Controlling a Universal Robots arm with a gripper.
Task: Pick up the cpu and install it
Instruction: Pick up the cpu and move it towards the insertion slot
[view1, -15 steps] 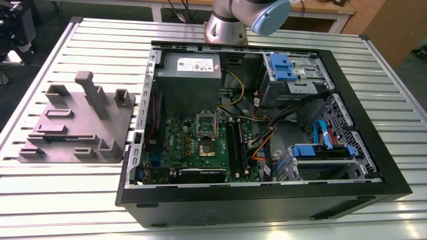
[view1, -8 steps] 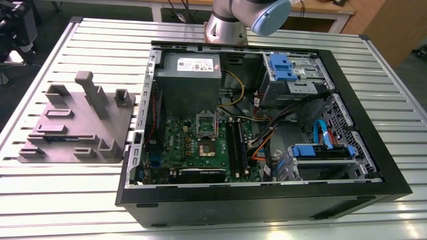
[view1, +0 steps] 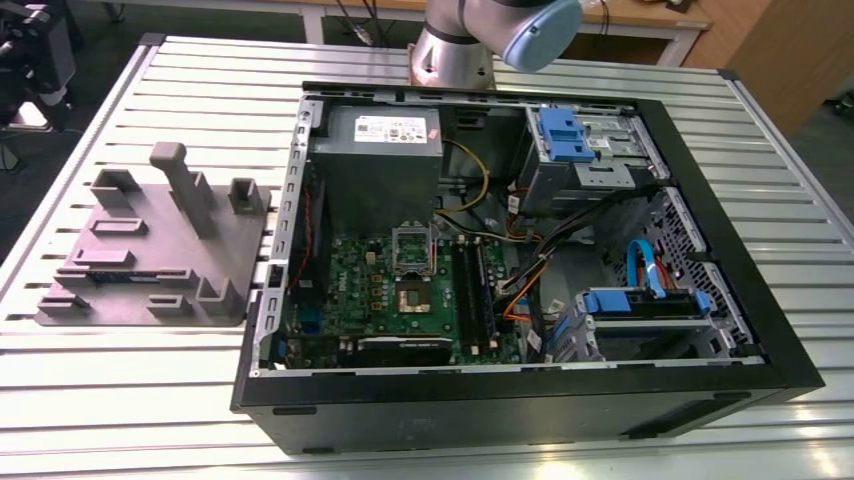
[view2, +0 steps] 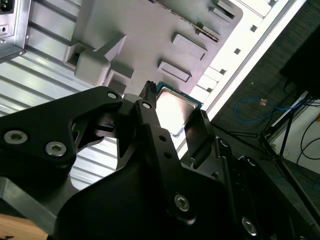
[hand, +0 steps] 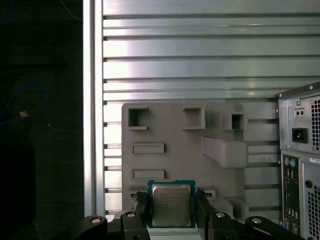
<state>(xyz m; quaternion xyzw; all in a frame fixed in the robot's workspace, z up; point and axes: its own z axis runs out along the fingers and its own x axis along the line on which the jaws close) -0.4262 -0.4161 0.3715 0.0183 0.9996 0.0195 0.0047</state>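
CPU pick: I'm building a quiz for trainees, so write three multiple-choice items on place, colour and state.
1. The cpu is: A on the floor; B in the tool; C in a person's hand.
2. Its top is: A silver-grey; B red; C black.
3. The computer case is: A closed; B upside down; C open.
Key: B, the tool's fingers flank it in both wrist views; A, its metal lid shines silver-grey; C, the motherboard shows inside.

Silver tubular arm (view1: 447, 55), pale blue joint cap (view1: 541, 35), matte black gripper (view2: 175, 107), silver screws (view2: 55, 148)
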